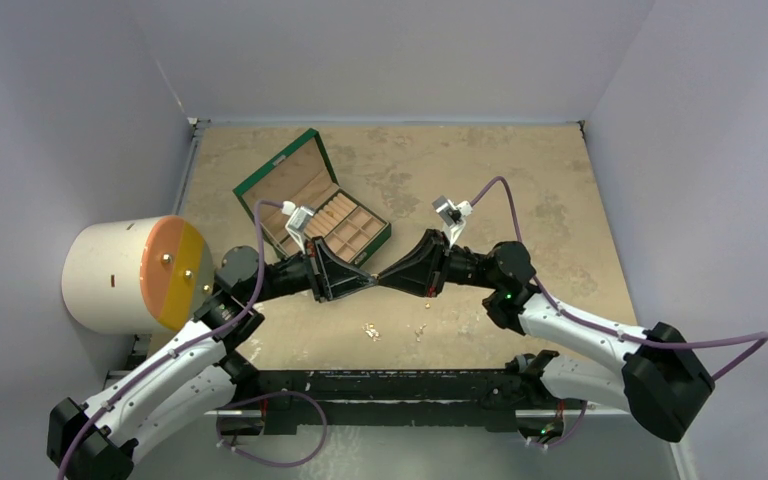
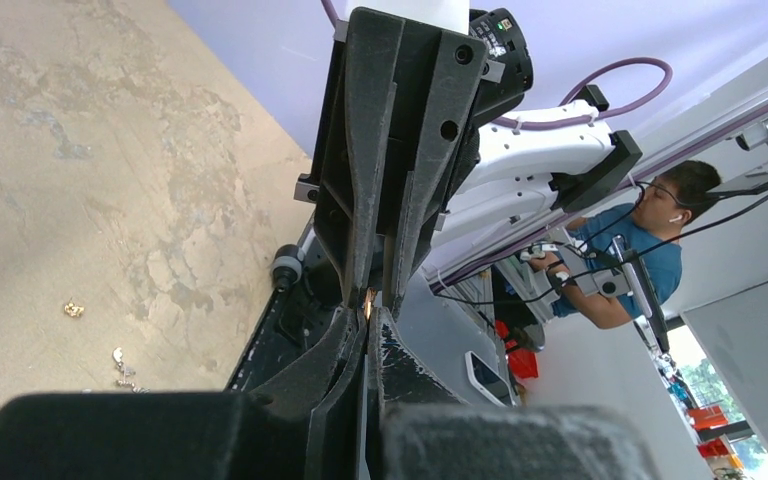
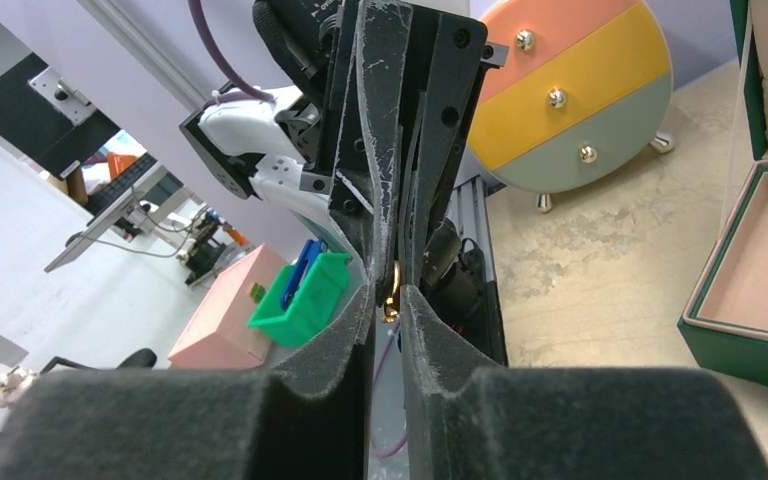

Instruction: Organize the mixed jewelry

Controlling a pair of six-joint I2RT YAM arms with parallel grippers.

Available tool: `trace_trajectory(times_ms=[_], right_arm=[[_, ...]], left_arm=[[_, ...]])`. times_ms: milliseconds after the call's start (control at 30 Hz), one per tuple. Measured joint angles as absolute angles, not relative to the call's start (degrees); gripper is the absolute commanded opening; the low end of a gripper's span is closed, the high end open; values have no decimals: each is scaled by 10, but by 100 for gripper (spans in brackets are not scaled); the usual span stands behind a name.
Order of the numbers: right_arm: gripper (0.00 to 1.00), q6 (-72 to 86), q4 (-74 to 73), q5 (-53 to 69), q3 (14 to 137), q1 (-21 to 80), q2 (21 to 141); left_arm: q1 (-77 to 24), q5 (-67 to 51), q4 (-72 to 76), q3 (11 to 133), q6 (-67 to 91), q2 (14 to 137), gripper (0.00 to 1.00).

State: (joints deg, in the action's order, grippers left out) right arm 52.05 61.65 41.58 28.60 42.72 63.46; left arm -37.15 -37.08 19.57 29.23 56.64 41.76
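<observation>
A mottled tan tabletop (image 1: 520, 200) is enclosed by pale lilac walls, and the two arms meet above its near-middle part. The task's thing in play is a small gold-toned jewelry piece (image 3: 392, 292). It is held clear of the surface, at the spot where the two sets of fingertips come nose to nose. It is pinched at the very tip of the left gripper (image 1: 370, 281), whose jaws are pressed together on it.

The right gripper (image 1: 385, 279) is set directly opposite along the same left-to-right line. Its jaws stand narrowly apart with the piece at their mouth. Whether its pads bear on the piece cannot be told. From the right wrist, the piece's long axis is judged to run roughly along the line of the fingers, so a transfer would turn on the right jaws flanking it squarely.

Below and nearer the arm bases, other tiny loose pieces (image 1: 371, 330) lie scattered on the surface. Behind the left gripper an opened green box with tan lining (image 1: 278, 163) is set, nearer the left arm than the right. A white round cabinet with an orange and yellow face (image 1: 120, 275) stands at the far left.
</observation>
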Motion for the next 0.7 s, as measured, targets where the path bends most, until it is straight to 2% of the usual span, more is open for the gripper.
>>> trace_trajectory(times_ms=[133,233,267,400,433,567,700], right_arm=[[0,521,625,416,286,427,637],[0,523,629,416,286,427,638],[0,523,630,416,286,427,639],[0,526,633,417,286,427,641],[0,526,634,416,286,427,641],[0,512,609,411,287,427,628],[0,467,519,387,304,427,606]], left_arm=[[-371,-369,196,292,566,418,0],[-371,-368,197,292,566,418,0],[-371,-368,197,292,566,418,3],[-371,-361,194,292,564,418,37],[-371,-357,188,292,561,417,42],[-368,-335,146,294,542,410,55],[-368,-303,73,320,502,391,63]])
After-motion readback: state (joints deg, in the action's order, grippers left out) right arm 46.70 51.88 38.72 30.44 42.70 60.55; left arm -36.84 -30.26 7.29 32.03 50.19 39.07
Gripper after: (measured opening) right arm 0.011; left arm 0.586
